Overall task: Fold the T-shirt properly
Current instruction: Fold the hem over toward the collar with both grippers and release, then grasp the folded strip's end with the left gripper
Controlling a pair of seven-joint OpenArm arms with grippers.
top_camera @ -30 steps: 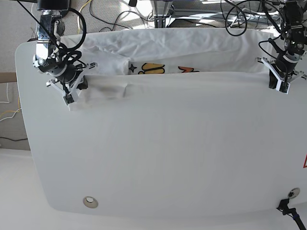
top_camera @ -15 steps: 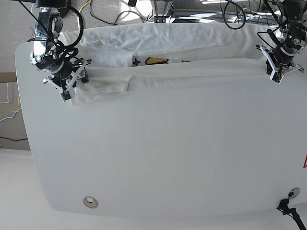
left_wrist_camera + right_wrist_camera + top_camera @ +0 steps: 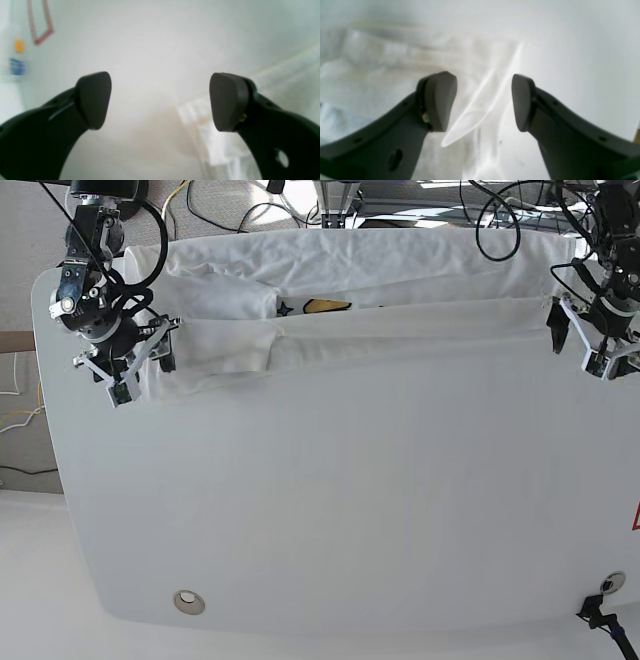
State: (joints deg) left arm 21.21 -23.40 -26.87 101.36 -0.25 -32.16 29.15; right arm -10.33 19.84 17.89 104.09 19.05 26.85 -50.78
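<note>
We see the white short-sleeved cotton T-shirt (image 3: 380,280) lying as a long folded band across the far part of the white rounded table (image 3: 330,510), with a slice of its print, a dark star and a yellow shape, showing in the gap between the upper layer and the folded-over front edge. In the base view our left gripper (image 3: 592,340) hangs at the right end of that folded edge, just at the cloth's corner, and our right gripper (image 3: 128,370) sits at the left end, over the rumpled sleeve area. From the left wrist camera, the left gripper (image 3: 160,100) has its dark rounded fingertips (image 3: 93,100) spread wide with nothing between them; the T-shirt (image 3: 275,105) lies below and toward the right fingertip, its hem and a bunched fold showing there, while bare table shows under the left fingertip. From the right wrist camera, the right gripper (image 3: 483,102) is also parted, somewhat less widely, and grips nothing; the T-shirt (image 3: 395,60) spreads beneath it and to the left, and a bright raised crease (image 3: 480,105) of the cloth runs up through the gap between the fingertips (image 3: 440,100). We cannot tell whether either gripper touches the fabric.
</note>
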